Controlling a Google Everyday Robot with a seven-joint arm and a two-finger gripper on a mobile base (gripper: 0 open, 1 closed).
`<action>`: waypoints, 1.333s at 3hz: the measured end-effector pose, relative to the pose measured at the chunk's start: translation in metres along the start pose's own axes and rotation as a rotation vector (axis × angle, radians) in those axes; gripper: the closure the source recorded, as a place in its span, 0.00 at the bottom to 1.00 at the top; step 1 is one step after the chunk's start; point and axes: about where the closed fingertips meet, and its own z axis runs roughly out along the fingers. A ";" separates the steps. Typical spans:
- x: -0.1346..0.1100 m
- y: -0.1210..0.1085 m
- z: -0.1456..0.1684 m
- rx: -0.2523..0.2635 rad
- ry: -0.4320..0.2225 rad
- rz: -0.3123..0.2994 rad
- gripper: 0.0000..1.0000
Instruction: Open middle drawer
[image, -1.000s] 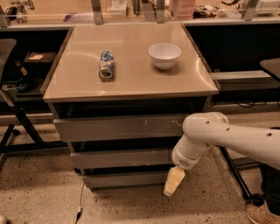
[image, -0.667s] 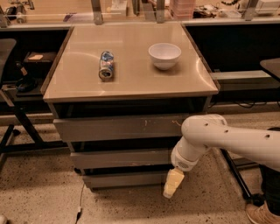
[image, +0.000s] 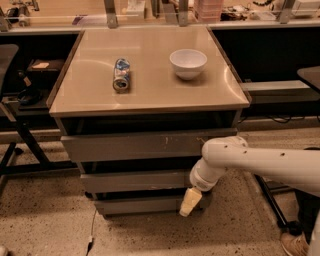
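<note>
Shifted slightly up-left, the gripper (image: 190, 201), jaws open and empty, approaches the still-shut middle drawer (image: 132, 181), next needing purchase on its front.

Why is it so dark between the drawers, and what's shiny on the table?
Camera view: light glares in pale streaks on the table left of the can; dark shadow fills the gaps above and below the middle drawer; the tool hangs low by the drawers' right side, brightly lit.
</note>
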 end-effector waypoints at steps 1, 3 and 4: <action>0.001 -0.020 0.025 0.017 -0.004 0.013 0.00; 0.002 -0.060 0.048 0.072 0.004 0.002 0.00; 0.003 -0.067 0.067 0.070 -0.001 0.006 0.00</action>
